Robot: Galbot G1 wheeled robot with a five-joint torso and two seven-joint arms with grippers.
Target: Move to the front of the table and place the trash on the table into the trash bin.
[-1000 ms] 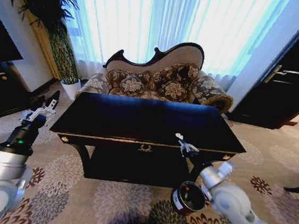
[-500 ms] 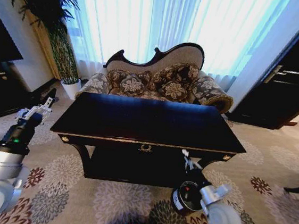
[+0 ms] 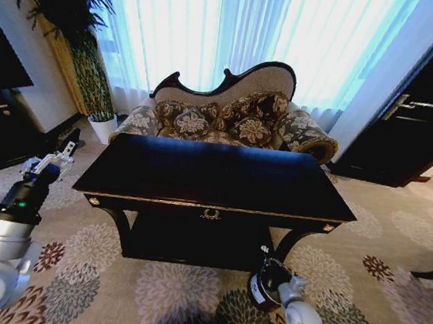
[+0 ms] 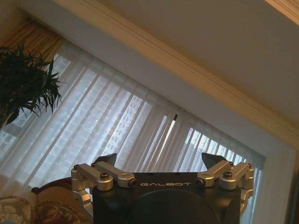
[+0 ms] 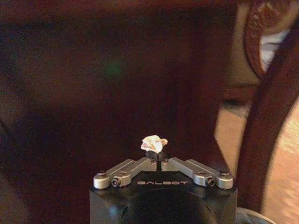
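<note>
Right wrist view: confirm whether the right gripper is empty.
No: the right gripper is shut on a small white wad of crumpled paper.

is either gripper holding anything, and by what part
The right gripper pinches a white paper wad by its lower edge. The left gripper is open and holds nothing.

The right arm hangs low and bent, its silver-linked black tool [image 5: 159,161] pinched closed on a small white wad of paper [image 5: 154,143]. The left arm is stretched forward at the left, its matching tool [image 4: 159,163] spread wide and tilted upward.
</note>
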